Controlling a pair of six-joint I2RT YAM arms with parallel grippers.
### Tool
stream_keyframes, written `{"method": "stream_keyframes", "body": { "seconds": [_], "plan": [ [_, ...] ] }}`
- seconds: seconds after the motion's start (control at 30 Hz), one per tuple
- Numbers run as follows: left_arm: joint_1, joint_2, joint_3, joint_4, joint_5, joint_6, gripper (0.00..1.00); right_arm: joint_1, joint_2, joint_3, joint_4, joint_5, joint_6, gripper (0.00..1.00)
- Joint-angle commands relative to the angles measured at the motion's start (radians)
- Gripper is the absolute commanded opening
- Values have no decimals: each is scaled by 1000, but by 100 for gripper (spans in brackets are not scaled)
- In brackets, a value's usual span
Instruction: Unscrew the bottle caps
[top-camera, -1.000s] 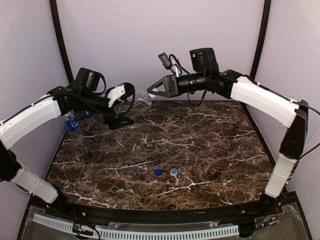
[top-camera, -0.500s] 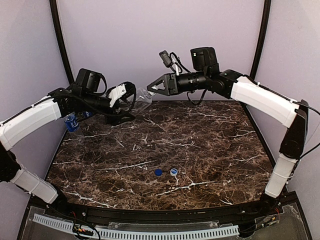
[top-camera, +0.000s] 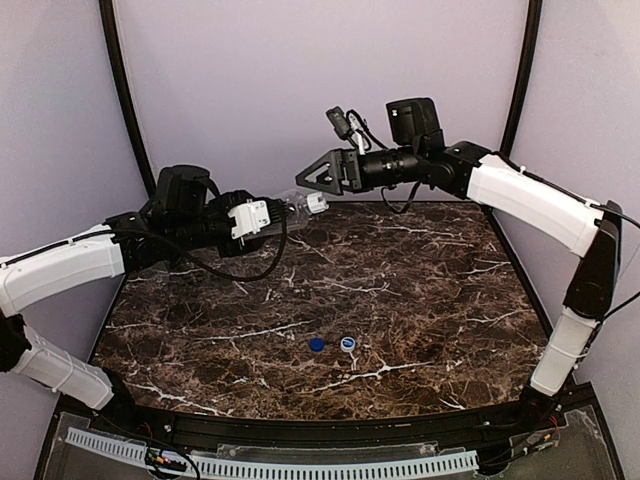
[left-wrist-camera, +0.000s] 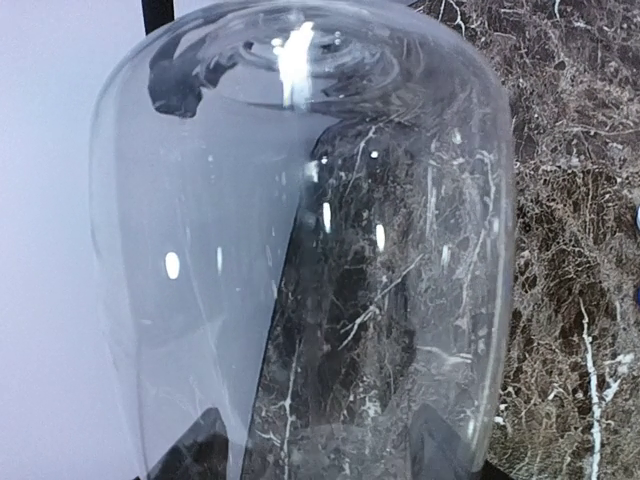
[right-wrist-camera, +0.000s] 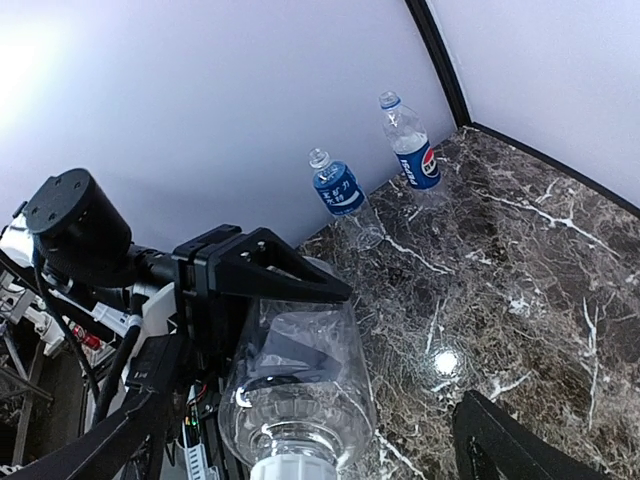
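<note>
the left gripper (top-camera: 268, 212) clamps the plain bottle (right-wrist-camera: 300, 370) above the marble table (top-camera: 430, 290). its fitted white cap (top-camera: 316, 203) sits just below the right gripper's (top-camera: 312, 180) wide-spread, empty jaws. two labelled bottles (right-wrist-camera: 340, 190) (right-wrist-camera: 412, 145) stand by the wall. a blue cap (top-camera: 316, 344) and a loose white cap (top-camera: 348, 344) lie side by side.

on the table (top-camera: 420, 290), one cap (top-camera: 316, 344) lies just left of another cap (top-camera: 348, 344), seemingly apart.

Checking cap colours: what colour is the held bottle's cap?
White cap, clearest from the top external view.
</note>
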Motion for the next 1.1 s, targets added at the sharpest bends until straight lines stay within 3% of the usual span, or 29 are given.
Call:
{"method": "stream_keyframes", "body": {
  "seconds": [0.0, 0.33, 0.5, 0.67, 0.77, 0.93, 1.07],
  "plan": [
    [-19, -19, -41, 207, -170, 155, 50, -38, -22, -37, 13, -73, 65, 99],
    [-25, -11, -73, 239, -189, 189, 51, -37, -29, -125, 108, -149, 99, 98],
    [-27, -11, -72, 237, -184, 189, 51, -38, -19, -116, 131, -137, 97, 79],
    [-26, -11, -73, 228, -182, 189, 51, -39, 2, -98, 139, -172, 102, 48],
    [-28, -9, -71, 231, -180, 191, 51, -38, 10, -95, 140, -187, 105, 37],
    [-31, -6, -72, 225, -172, 197, 51, -37, 15, -90, 143, -210, 93, 27],
    [-35, -4, -71, 211, -143, 202, 51, -36, 34, -75, 145, -239, 82, 27]
  ]
}}
